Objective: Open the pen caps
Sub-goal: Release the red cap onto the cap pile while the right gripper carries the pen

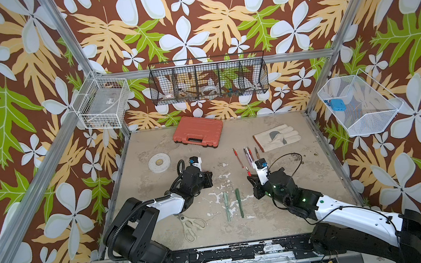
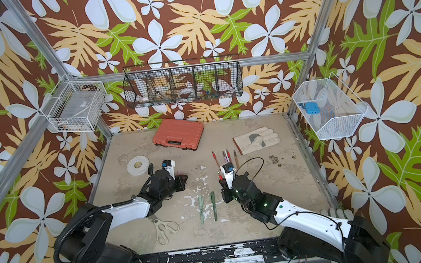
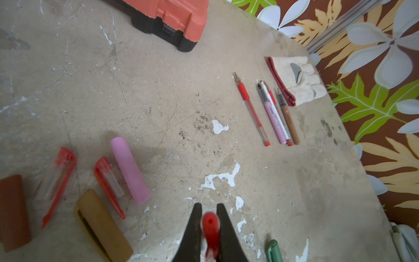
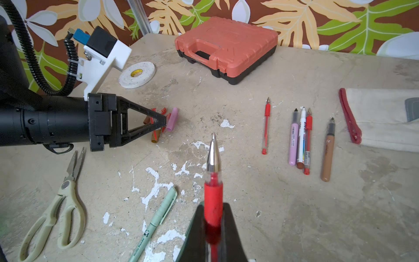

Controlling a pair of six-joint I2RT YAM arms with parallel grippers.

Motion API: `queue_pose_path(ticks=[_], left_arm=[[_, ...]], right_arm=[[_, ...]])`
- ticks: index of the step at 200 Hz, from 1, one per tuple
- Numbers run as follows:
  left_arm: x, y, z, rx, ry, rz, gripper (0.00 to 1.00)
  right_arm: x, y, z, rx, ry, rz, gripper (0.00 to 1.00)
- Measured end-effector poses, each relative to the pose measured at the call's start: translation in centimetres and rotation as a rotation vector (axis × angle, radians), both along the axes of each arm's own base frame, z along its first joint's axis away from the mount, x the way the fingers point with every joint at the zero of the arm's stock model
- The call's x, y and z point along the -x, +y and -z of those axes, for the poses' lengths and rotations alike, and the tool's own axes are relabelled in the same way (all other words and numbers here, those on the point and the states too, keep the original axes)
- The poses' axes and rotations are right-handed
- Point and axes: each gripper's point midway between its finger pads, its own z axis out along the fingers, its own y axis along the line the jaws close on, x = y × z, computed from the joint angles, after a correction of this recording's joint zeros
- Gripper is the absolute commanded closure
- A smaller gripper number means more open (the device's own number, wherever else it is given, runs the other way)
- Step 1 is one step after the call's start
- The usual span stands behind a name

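Five pens (image 4: 301, 136) already uncapped, right jaws clamped on a sixth red pen (image 4: 213, 195), left jaws clamped on its red cap (image 3: 210, 223), two green pens (image 1: 239, 202) still capped.

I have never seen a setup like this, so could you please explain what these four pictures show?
Two robot arms work at a table; each ends in a two-fingered gripper. Two pictures look down from above through side-by-side cameras; the other two come from cameras on the wrists. The job is pulling caps off pens. The left gripper is shut on a red cap; the right gripper is shut on a red pen, tip bare. Loose caps lie in a pile, five open pens in a row, and two green pens look still capped. Scissors, tape, a case and a glove lie around.
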Motion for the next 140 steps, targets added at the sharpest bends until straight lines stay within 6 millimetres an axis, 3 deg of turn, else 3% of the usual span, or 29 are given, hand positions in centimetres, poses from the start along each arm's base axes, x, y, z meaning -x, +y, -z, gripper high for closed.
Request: queue_pose_path(ticks=[68,140], left_arm=[[-1.0,-0.5,2.9,-0.071,0.072,0.015,0.98],[-1.2,-0.4,4.7,-0.112,0.130,0.007,0.96]], right_arm=[[-0.6,-1.0,0.5,0.026,0.012,0.058,1.00],[-2.4,-4.1,1.5,0.012,0.067,0.180,1.00]])
